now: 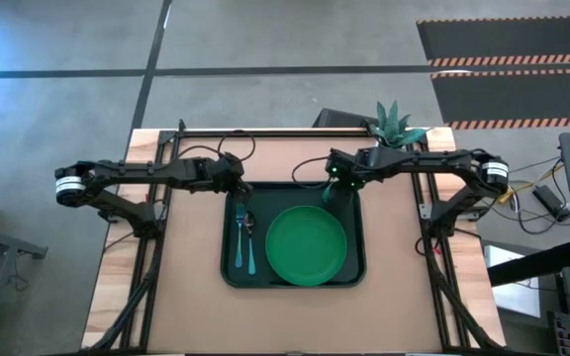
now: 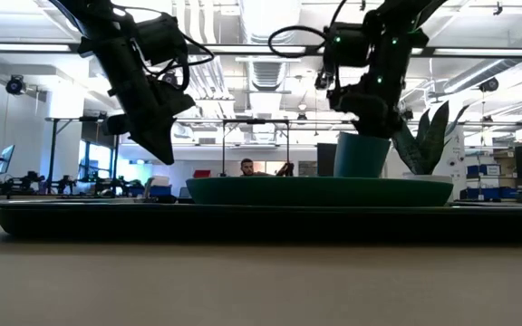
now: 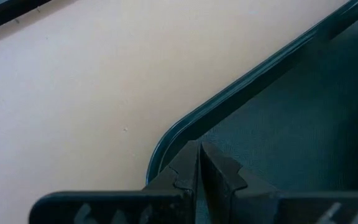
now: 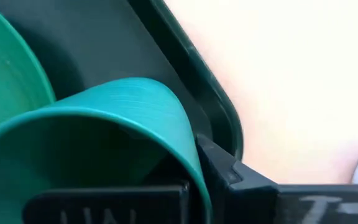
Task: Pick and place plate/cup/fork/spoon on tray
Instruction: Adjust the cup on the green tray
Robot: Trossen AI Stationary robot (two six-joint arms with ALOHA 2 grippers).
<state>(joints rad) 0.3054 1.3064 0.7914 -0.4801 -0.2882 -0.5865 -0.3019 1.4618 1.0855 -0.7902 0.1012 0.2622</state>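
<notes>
The dark green tray [image 1: 359, 272] lies mid-table. On it are the bright green plate [image 1: 307, 245], the fork [image 1: 237, 242] and the spoon [image 1: 250, 237], side by side at its left. The green cup [image 2: 362, 156] stands upright at the tray's far right corner, with my right gripper [image 4: 188, 186] shut on its rim. My left gripper [image 1: 237, 188] hangs shut and empty above the tray's far left corner [image 3: 166, 140]. My right gripper holds the cup's rim [image 4: 191, 158] with one finger [image 4: 229, 177] outside the wall and the other inside the cup. It comes from above, slanting down. The cup stays upright. The plate hides its base in the low view, so whether it rests on the tray I cannot tell.
A white pot with a spiky green plant [image 1: 394, 124] stands at the table's far edge, just behind the right arm. Bare wood lies left, right and near of the tray. A person [image 2: 246, 167] shows far back in the room.
</notes>
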